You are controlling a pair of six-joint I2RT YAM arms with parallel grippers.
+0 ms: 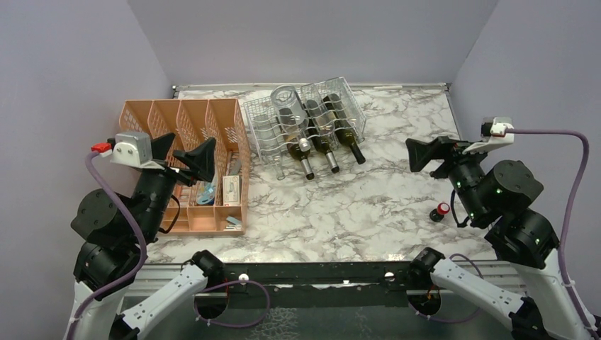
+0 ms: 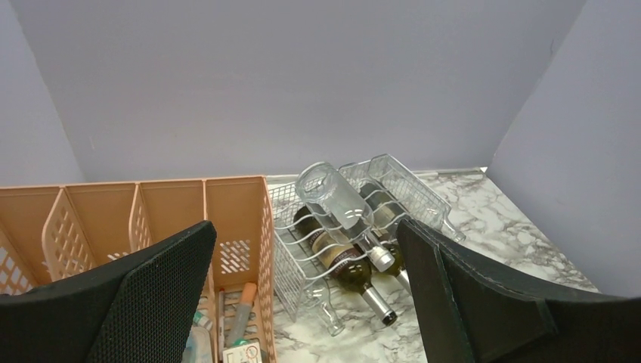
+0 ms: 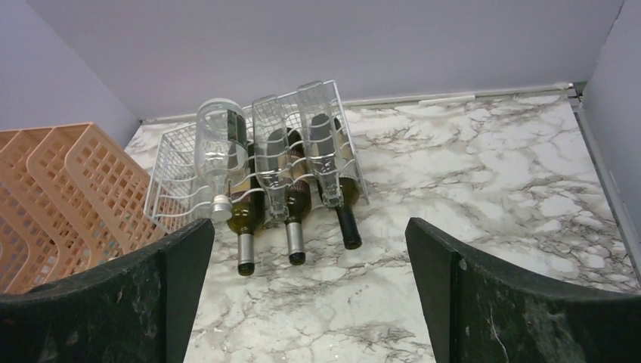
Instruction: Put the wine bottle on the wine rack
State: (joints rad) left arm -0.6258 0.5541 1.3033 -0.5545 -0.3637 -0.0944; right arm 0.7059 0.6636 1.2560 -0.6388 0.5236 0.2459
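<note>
The white wire wine rack [image 1: 259, 120] stands at the back centre of the marble table, and shows in the left wrist view [image 2: 287, 231] and the right wrist view [image 3: 170, 174]. It holds several bottles lying down. A clear bottle [image 1: 287, 105] rests on its upper tier, seen also in the wrist views [image 2: 332, 197] [image 3: 219, 147]. Dark bottles [image 1: 327, 149] [image 3: 244, 219] lie in the lower tier, necks pointing forward. My left gripper [image 1: 186, 150] [image 2: 305, 253] is open and empty above the orange organiser. My right gripper [image 1: 429, 154] [image 3: 308, 253] is open and empty, right of the rack.
An orange plastic mesh organiser [image 1: 181, 117] [image 2: 234, 204] with small items stands left of the rack, touching it. A small dark object with a red cap [image 1: 441, 210] lies by the right arm, partly hidden. Purple walls enclose the table on three sides.
</note>
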